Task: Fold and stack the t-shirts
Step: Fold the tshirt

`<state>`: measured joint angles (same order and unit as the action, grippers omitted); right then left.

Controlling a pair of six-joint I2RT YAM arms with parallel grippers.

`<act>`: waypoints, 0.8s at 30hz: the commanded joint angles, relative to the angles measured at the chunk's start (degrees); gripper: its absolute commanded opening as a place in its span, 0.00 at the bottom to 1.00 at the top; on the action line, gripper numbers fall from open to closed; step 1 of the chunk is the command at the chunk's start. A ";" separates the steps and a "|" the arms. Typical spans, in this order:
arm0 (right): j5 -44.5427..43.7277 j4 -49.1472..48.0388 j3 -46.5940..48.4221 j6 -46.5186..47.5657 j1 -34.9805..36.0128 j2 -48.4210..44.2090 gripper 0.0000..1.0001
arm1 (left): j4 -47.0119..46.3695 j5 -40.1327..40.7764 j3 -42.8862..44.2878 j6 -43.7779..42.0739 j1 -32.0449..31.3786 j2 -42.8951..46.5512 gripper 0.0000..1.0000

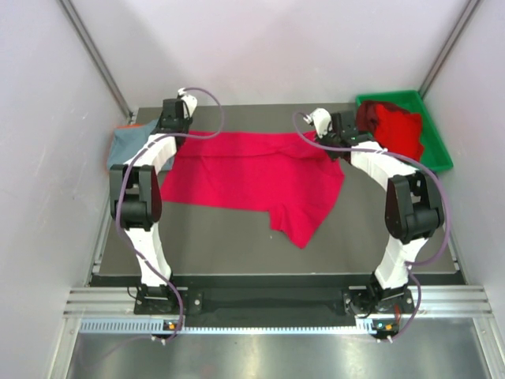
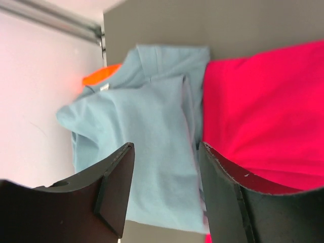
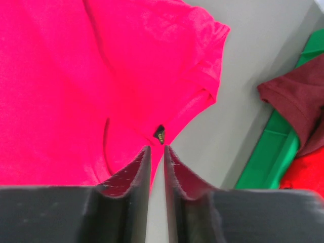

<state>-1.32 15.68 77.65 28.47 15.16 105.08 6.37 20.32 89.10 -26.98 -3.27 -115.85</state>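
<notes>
A smooth bright red t-shirt [image 1: 252,178] lies spread and softly creased mid-frame on the matte grey tabletop [image 1: 229,237]. The black wedge-shaped left fingers [image 2: 121,167] gape over a folded grey-blue t-shirt [image 2: 147,131], upper left. The right fingers [image 3: 144,162] sit pressed nearly together at the red hem. Upper right, a glossy green bin [image 1: 438,154] holds crumpled shirts.

The table [image 1: 229,245] lies bare and passable from 5 to 8 o'clock of the spread red t-shirt [image 1: 252,174]. The green bin [image 1: 435,138] obstructs the 2 o'clock corner. The grey-blue t-shirt [image 1: 126,146] occupies the 10 o'clock edge. The walls [image 1: 47,158] close off 9, 12 and 3 o'clock.
</notes>
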 commanded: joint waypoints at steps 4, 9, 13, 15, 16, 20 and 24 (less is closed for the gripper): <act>-2.81 -0.74 -0.83 -1.21 0.40 -5.14 0.37 | 7.84 -5.02 1.78 6.85 -3.58 7.92 0.59; -0.09 2.06 -0.48 -6.48 0.40 -8.57 0.45 | 16.29 -12.39 -1.03 14.39 -5.78 11.35 0.59; 6.06 4.09 0.14 -13.94 0.49 -8.22 0.47 | 22.88 -20.03 -2.36 18.89 -6.49 10.04 0.58; 9.22 5.32 0.49 -16.33 0.49 -7.43 0.47 | 28.75 -22.59 -0.43 20.82 -6.49 7.84 0.57; 9.84 5.67 0.49 -19.30 0.31 -7.00 0.48 | 30.70 -23.30 0.19 21.61 -6.49 7.14 0.57; 15.28 6.20 -1.52 -27.92 -1.00 -5.24 0.49 | 36.60 -25.41 2.30 23.20 -6.49 4.15 0.57; 19.95 5.85 -4.87 -37.15 -3.02 -4.01 0.49 | 39.42 -26.29 3.27 24.52 -6.49 2.74 0.57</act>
<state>12.73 20.93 74.87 1.21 13.87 99.66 40.91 -3.07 89.41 -5.08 -9.91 -112.79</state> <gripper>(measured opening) 0.488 0.572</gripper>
